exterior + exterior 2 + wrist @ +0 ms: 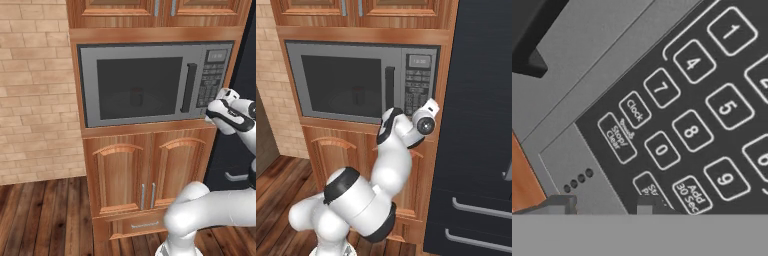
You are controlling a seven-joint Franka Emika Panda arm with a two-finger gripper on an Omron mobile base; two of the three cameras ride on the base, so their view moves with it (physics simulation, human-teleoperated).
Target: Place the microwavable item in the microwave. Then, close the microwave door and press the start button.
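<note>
Microwave door (132, 87) shut, cup (136, 96) dim behind window; arm's wrist at keypad (211, 77).

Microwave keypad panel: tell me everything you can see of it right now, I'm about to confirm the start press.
The keypad panel is a dark vertical strip on the right side of the grey steel microwave, beside the door handle, with a small display above rows of pale-outlined buttons. In the hand view the buttons read 1, 4, 7, 5, 8, 0, 9, Clock, Stop/Clear and Add 30 Sec. The start button is partly cut off just above the gripper, very near the panel's lower corner; contact cannot be judged.
</note>
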